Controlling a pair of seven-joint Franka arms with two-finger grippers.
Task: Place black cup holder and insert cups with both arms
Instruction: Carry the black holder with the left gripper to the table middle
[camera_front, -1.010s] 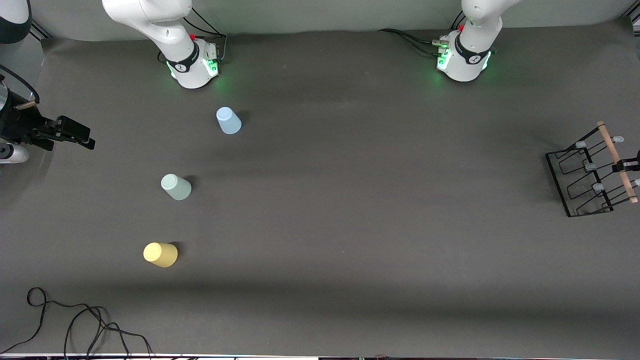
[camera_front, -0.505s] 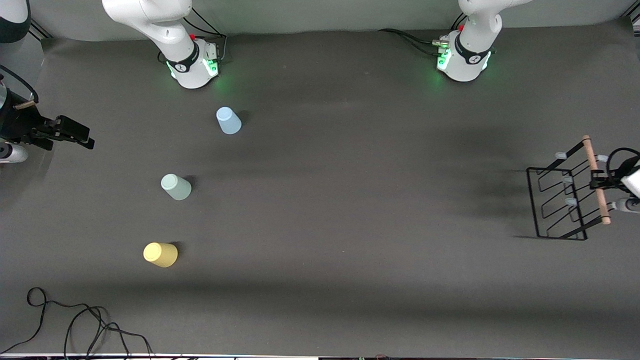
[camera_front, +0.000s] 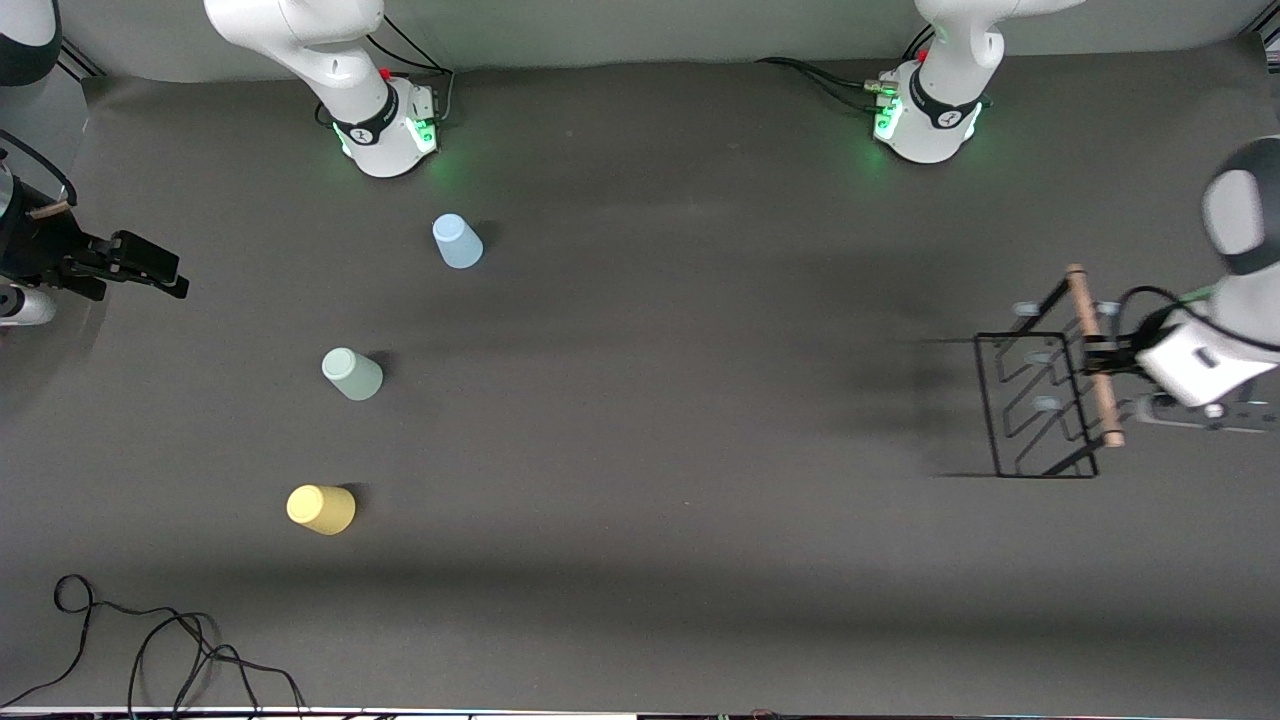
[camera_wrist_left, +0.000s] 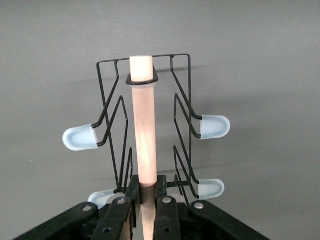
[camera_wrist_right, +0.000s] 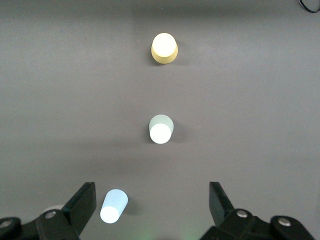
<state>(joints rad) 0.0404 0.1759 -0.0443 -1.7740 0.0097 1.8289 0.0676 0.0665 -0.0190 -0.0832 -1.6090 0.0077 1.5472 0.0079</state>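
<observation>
Black cup holder (camera_front: 1040, 400), a rectangular wire rack with a light-wood bar handle (camera_front: 1093, 352) along its top and pale-tipped pegs (camera_wrist_left: 215, 127) projecting to either side, held clear of the tabletop (camera_front: 700, 400) over the left arm's end, its shadow lying on the surface beneath; the rack hangs below the bar with its base frame lowermost. Left hand (camera_front: 1098, 357) pinching the wooden bar partway along its length, the two black fingers (camera_wrist_left: 120, 212) pressed against either side of the bar, as the left wrist view shows; the left arm (camera_front: 1235, 290) reaches in from the edge of the front view, its green-lit base (camera_front: 925, 120) standing at the robots' side of the tabletop. Three cups stand upside down toward the right arm's end, well apart from the rack and from one another: light blue cup (camera_front: 457, 241) farthest from the front camera, pale mint green cup (camera_front: 351, 373) between, yellow cup (camera_front: 321, 508) nearest. Right hand (camera_front: 150, 272) waits in the air over the edge of the right arm's end, its fingers (camera_wrist_right: 82, 202) spread wide and holding nothing; the right wrist view looks down on all three cups. Right arm's base (camera_front: 385, 125), also lit green, stands by the blue cup. Loose black cable (camera_front: 150, 650) lies at the tabletop's near edge
</observation>
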